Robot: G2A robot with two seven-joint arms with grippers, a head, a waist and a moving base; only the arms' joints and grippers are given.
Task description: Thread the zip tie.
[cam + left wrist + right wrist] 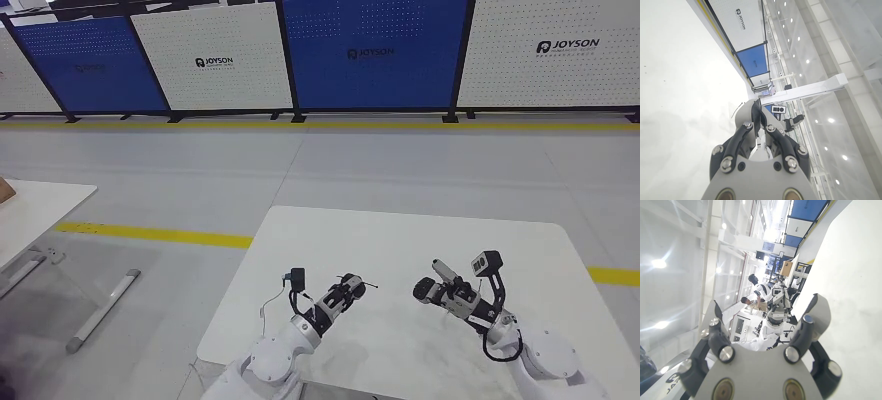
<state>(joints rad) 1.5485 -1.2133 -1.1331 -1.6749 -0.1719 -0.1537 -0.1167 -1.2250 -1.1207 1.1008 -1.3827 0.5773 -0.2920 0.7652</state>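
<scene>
Pinching zip tie (pixel 737 109), left pincer (pixel 758 105) above table (pixel 677 75); right pincer (pixel 766 299) agape.

Reads plain white across the table (pixel 420 240) and thin black along the zip tie (pixel 737 109). Pairs pale grey with black on both the left gripper (pixel 758 106) and the right gripper (pixel 765 303). Sets dotted blue and white panels (pixel 375 50) behind a pale grey floor (pixel 300 170) with a yellow stripe (pixel 150 234).
</scene>
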